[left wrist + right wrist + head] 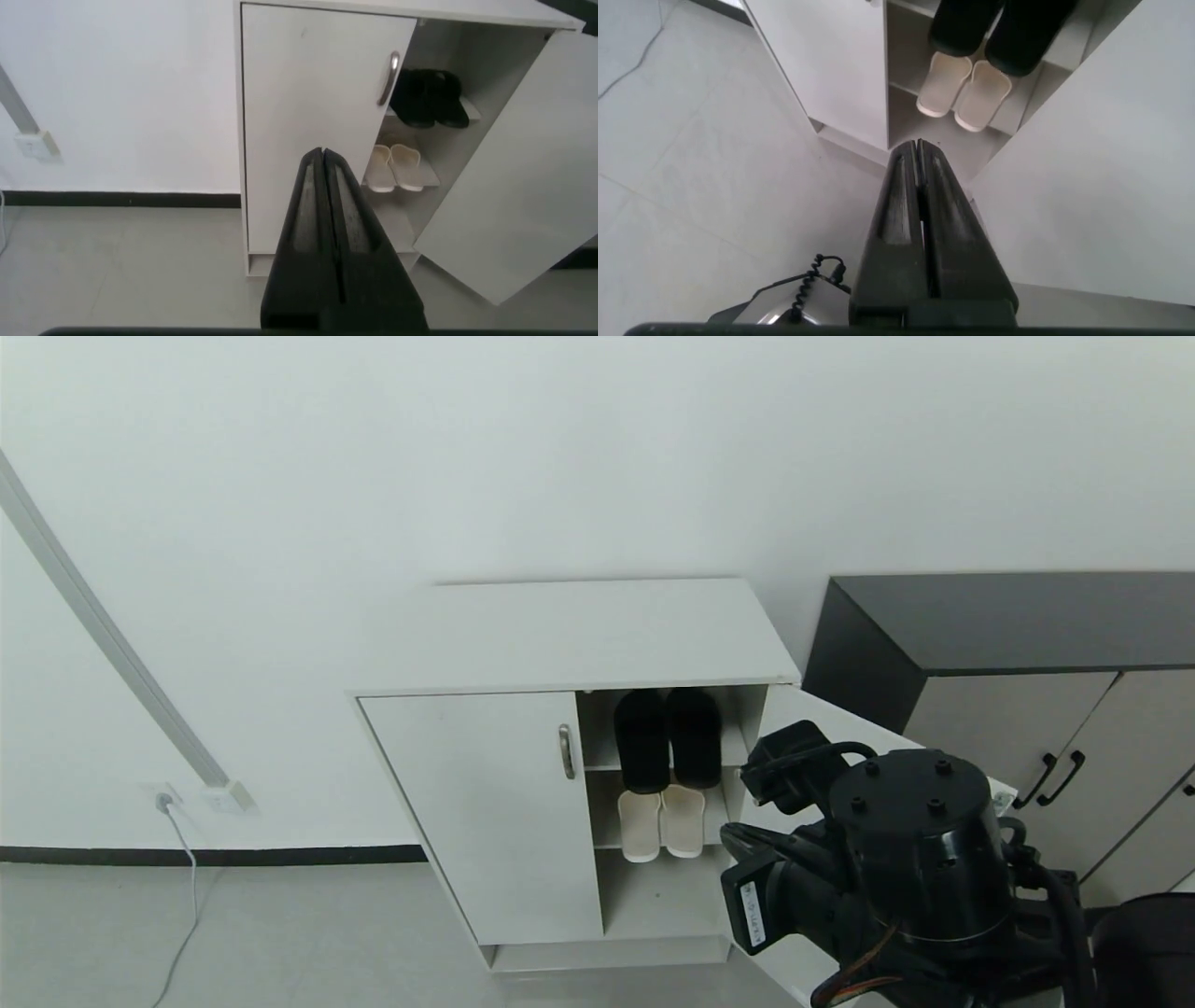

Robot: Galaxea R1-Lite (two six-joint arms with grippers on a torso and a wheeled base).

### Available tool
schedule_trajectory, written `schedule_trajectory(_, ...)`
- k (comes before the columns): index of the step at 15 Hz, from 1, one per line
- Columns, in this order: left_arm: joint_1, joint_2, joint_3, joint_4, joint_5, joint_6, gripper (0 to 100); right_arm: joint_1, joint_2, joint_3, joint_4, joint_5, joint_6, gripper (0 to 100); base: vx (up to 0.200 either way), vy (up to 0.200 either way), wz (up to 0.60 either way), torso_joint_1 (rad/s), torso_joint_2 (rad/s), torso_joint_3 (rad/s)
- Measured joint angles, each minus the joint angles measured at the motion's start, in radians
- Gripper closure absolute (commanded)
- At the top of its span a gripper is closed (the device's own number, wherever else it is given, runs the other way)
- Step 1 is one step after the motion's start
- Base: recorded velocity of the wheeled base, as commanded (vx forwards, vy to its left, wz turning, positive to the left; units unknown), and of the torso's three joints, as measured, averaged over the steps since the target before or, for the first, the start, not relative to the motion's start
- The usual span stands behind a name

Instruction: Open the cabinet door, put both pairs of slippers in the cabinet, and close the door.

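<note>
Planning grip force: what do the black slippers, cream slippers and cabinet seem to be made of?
Black slippers: probably fabric or plush, matte and light-absorbing, no shine. Cream slippers: likely moulded foam or rubber, with a smooth, uniform surface. Cabinet: seemingly laminated board, flat matte white; its handle looks brushed metal.

Both slipper pairs inside cabinet

White wall, black skirting, grey tiled floor, dark-topped sideboard on the right.

plain indoor room: shoe cabinet, dark sideboard
</note>
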Motion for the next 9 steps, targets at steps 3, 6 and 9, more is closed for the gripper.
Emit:
schedule_trajectory(3, 0.0, 0.0, 0.0, 0.0, 0.0, 0.0, 100, -0.002, -0.002, 0.0, -0.001, 0.0, 0.0, 100, 0.0, 0.0, 0.0, 0.24, -0.53, -0.294)
schedule_trajectory(6, 0.0, 0.0, 0.0, 0.0, 0.0, 0.001, 100, -0.006, -0.005, 0.001, 0.0, 0.0, 0.0, 100, 0.0, 0.0, 0.0, 0.186, -0.4, -0.222)
schedule_trajectory(9, 0.0, 0.0, 0.0, 0.0, 0.0, 0.002, 100, -0.01, -0.012, 0.0, 0.0, 0.0, 0.0, 100, 0.0, 0.0, 0.0, 0.173, -0.38, -0.203)
